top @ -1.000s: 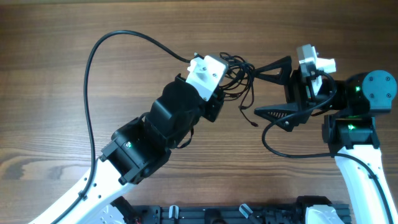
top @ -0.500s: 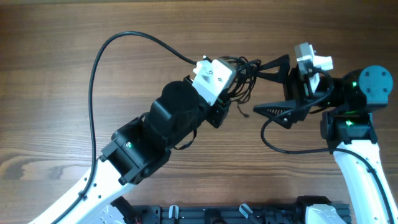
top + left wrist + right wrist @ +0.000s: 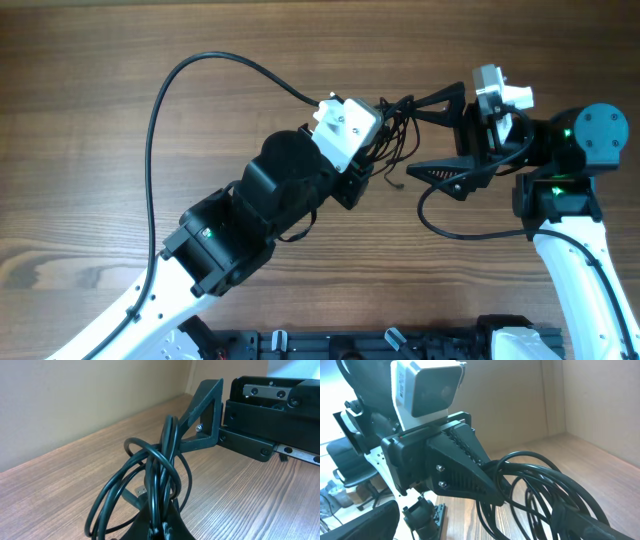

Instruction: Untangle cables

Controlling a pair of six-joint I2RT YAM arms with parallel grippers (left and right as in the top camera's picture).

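The cables (image 3: 393, 118) are a small black tangle lifted off the table, with one plug end (image 3: 392, 183) dangling below. My left gripper (image 3: 380, 125) is shut on the tangle; in the left wrist view the loops (image 3: 160, 475) rise straight out of its closed fingertips (image 3: 163, 529). My right gripper (image 3: 408, 138) stands wide open, its upper finger (image 3: 437, 102) touching the tangle and its lower finger (image 3: 440, 172) below it. In the right wrist view the cable loops (image 3: 540, 480) hang off the left gripper's fingers (image 3: 462, 472), beside my own finger (image 3: 582, 520).
The left arm's thick black cord (image 3: 175, 90) arcs over the wooden table (image 3: 80, 150) at the upper left. The right arm's own cord (image 3: 450, 225) loops below its gripper. A black rail (image 3: 350, 345) runs along the front edge.
My left gripper carried the tangle a little to the right, toward the right gripper. The right gripper shifted slightly left, so the tangle now sits at its open fingers.
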